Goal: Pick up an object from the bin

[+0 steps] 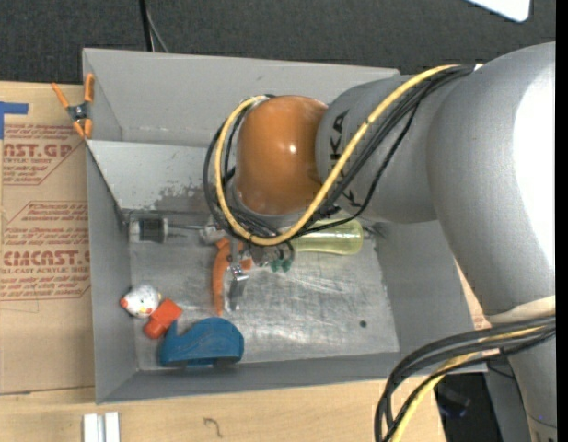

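My gripper (236,284) reaches down from under the arm's orange dome to the bin floor, left of the middle. A thin orange strip-shaped thing (216,279) stands right against its left side; whether it is gripped I cannot tell. A small green thing (282,263) lies just to the gripper's right. Behind that, a pale yellow-green translucent tube (331,240) lies flat, partly hidden by the arm. A blue rounded thing (202,342) rests at the front wall, below the gripper.
A small white and orange toy (140,299) and an orange block (163,319) lie at the front left. A black and silver tool (153,230) lies along the back left wall. The right half of the floor is bare metal.
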